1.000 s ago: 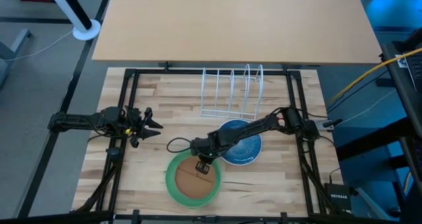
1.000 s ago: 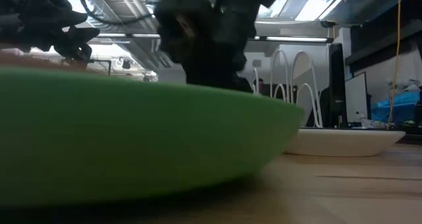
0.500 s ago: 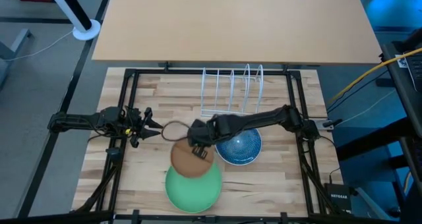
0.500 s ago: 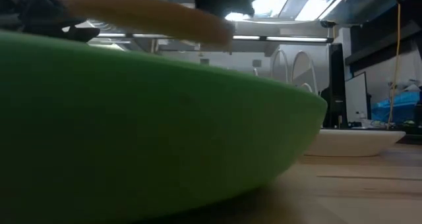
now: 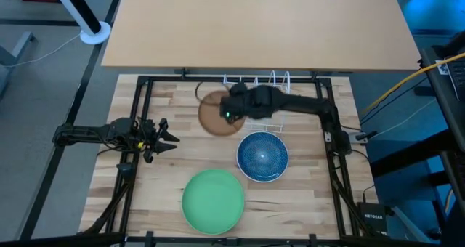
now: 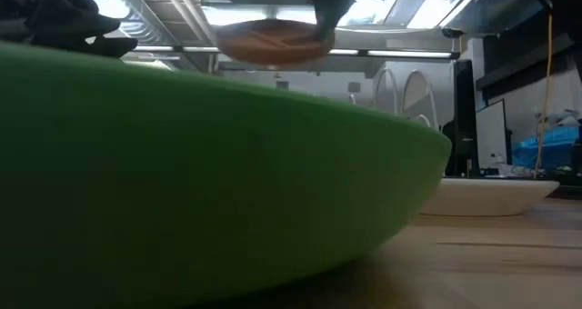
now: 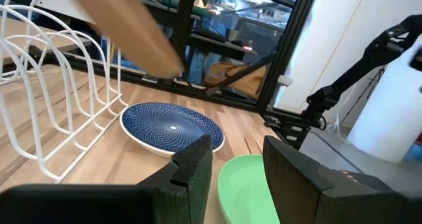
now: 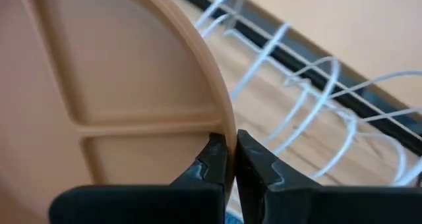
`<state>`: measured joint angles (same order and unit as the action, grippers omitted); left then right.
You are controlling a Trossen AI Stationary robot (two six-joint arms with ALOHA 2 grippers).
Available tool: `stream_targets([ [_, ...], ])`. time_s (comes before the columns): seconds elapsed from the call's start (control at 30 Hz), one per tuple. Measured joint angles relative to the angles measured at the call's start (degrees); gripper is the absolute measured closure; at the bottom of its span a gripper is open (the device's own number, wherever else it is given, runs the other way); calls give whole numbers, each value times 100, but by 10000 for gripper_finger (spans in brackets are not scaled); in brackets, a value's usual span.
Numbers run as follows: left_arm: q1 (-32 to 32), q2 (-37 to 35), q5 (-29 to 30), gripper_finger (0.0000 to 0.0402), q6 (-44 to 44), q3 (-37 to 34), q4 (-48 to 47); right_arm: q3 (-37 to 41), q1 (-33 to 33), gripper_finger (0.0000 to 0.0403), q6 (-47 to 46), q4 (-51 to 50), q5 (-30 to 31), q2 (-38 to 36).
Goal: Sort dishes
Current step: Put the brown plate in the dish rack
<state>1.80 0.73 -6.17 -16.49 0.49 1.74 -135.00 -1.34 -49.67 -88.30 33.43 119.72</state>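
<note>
The right gripper (image 5: 231,110) pinches the rim of the brown plate (image 5: 216,114), holding it in the air beside the white rack (image 5: 256,102) at about twelve o'clock. The blue dish (image 5: 262,156) sits at center with the green plate (image 5: 213,200) at six o'clock. The left gripper (image 5: 166,137) waits at nine o'clock, fingers apparently spread.

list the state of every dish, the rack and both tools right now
round brown wood-like plate: off the table, pinched at its rim, beside the rack
right tool: shut on the brown plate's rim
large plain green plate: flat on the table, empty
blue speckle-patterned dish: flat on the table
white wire rack: upright, slots empty
left tool: open, holding nothing, at the table's left edge
</note>
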Motion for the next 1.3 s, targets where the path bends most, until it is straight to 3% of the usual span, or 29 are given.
stream_targets([
  [0.3,0,2,78,274,-2,0,2,0,-1003,388,85,-178,-258,0],
  [0.43,1,5,909,274,156,0,160,0,-1100,388,286,-174,-413,0],
  [0.5,-2,67,1260,274,640,0,351,0,-1119,388,348,-172,-471,0],
  [0.67,2,499,1298,274,2325,0,1410,0,-1150,388,351,-174,-751,0],
  [0.83,130,1393,1217,274,3388,4,2562,0,-1150,388,335,-173,-973,0],
  [0.93,242,2147,1217,274,3733,212,2747,0,-1150,388,317,-171,-1143,0],
  [1.17,352,4367,1342,274,4627,1637,2684,0,-1153,388,301,-171,-1312,0],
  [1.3,352,5611,1376,274,5224,2698,1824,0,-1154,388,300,-169,-1565,0],
])
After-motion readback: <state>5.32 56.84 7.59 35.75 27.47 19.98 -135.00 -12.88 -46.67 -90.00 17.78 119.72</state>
